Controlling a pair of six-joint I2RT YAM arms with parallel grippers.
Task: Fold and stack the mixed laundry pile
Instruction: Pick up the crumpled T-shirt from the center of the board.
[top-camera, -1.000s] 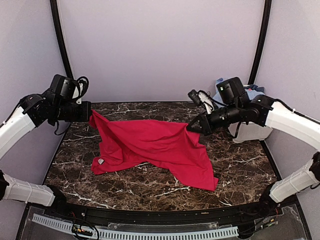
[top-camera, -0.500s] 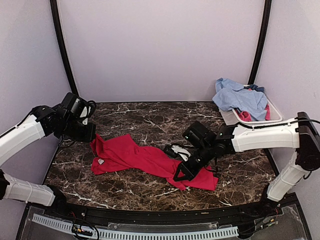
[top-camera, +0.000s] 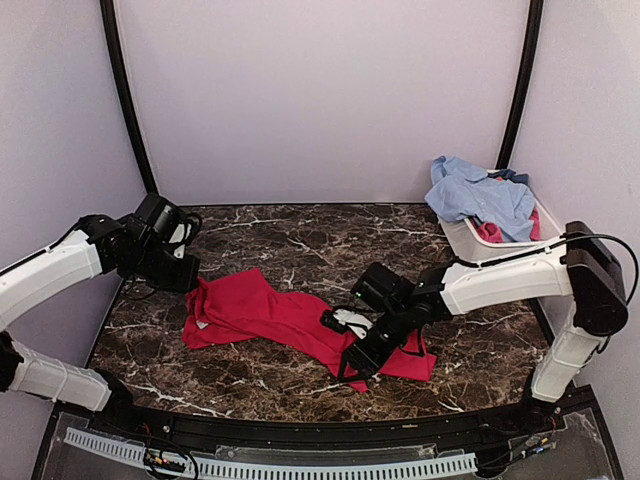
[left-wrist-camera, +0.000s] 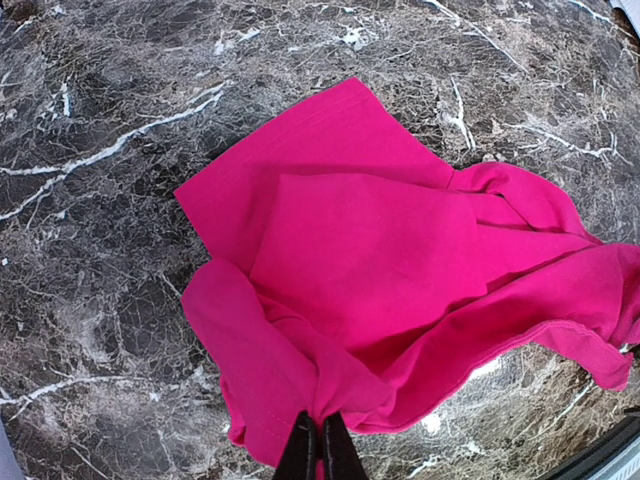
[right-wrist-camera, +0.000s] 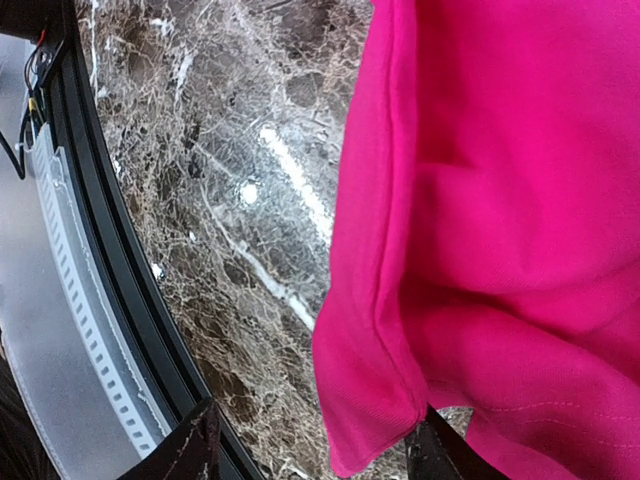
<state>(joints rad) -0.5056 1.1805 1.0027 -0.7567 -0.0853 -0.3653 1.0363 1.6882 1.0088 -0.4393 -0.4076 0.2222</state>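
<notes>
A red garment (top-camera: 270, 310) lies crumpled in a long band across the marble table, from the left to the front right. My left gripper (top-camera: 190, 283) is shut on its bunched far-left corner; the wrist view shows the closed fingertips (left-wrist-camera: 320, 445) pinching red cloth (left-wrist-camera: 370, 250). My right gripper (top-camera: 352, 365) stands open low over the garment's front edge. A hemmed corner of the cloth (right-wrist-camera: 500, 200) sits between the spread fingers (right-wrist-camera: 190, 445), against the right one. More of the laundry pile fills the tub at back right: a light-blue shirt (top-camera: 478, 195), a pink-red piece (top-camera: 490, 232) and a darker blue piece (top-camera: 512, 177).
The white plastic tub (top-camera: 462, 238) stands at the table's back right corner. A black rim (right-wrist-camera: 110, 270) and a white slotted rail (top-camera: 300, 466) run along the table's near edge, close to my right gripper. Purple walls close in the back and sides.
The garment, held spread in the air a second ago, now lies on the table. My right arm swung down to the front and its jaws opened, releasing the cloth. The left arm lowered, still gripping.
</notes>
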